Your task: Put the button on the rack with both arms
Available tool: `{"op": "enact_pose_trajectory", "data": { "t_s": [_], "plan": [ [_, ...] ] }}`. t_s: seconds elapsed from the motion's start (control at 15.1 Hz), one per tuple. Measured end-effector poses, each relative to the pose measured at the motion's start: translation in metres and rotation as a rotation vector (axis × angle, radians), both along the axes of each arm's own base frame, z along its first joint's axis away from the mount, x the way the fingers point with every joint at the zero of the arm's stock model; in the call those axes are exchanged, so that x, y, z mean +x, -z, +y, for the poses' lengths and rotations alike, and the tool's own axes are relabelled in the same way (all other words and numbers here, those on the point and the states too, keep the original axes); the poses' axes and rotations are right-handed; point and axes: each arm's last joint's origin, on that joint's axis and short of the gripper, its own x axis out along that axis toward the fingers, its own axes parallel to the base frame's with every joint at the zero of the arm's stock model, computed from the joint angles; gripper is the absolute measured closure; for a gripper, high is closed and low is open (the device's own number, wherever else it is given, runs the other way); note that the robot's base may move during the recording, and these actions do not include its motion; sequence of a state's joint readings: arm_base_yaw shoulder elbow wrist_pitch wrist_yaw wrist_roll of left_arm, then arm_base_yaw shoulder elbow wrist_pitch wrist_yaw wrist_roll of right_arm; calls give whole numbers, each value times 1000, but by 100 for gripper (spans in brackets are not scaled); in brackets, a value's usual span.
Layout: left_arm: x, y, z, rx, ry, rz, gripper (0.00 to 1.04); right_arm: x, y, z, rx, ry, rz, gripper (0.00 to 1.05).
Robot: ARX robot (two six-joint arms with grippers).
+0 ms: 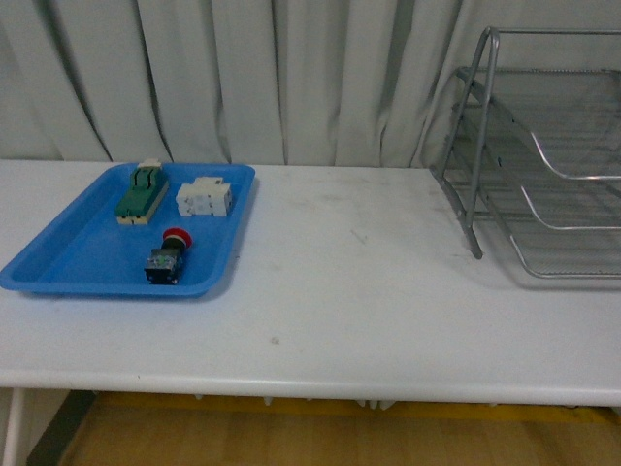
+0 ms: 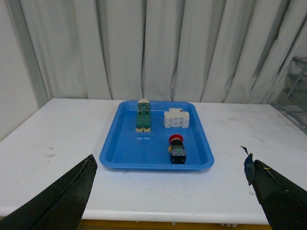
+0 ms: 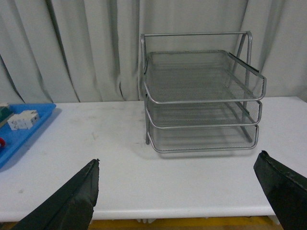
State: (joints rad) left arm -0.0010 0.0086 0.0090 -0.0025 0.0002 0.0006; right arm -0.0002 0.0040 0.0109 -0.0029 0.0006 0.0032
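Note:
The button (image 1: 168, 256), red-capped with a black body, lies in the near part of a blue tray (image 1: 58, 254) at the table's left. The left wrist view shows the button (image 2: 177, 149) ahead of my left gripper (image 2: 172, 191), which is open and empty, well short of the tray. The rack (image 1: 543, 155), a silver wire-mesh organiser with three tiers, stands at the table's right. In the right wrist view the rack (image 3: 201, 100) faces my open, empty right gripper (image 3: 177, 191). Neither arm shows in the front view.
In the tray's far part lie a green-and-cream switch block (image 1: 142, 192) and a white breaker (image 1: 204, 198). A grey curtain (image 1: 243, 78) hangs behind the white table (image 1: 369, 311). The table's front edge runs near both grippers.

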Motion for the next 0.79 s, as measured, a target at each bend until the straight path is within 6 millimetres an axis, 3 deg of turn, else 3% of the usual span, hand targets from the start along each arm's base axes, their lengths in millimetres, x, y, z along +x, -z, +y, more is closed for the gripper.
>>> {"op": "enact_pose_trajectory", "data": {
  "t_s": [0.79],
  "plan": [
    [0, 0, 0, 0, 0, 0, 7, 0, 0, 0, 0, 0, 0, 6]
  ]
}}
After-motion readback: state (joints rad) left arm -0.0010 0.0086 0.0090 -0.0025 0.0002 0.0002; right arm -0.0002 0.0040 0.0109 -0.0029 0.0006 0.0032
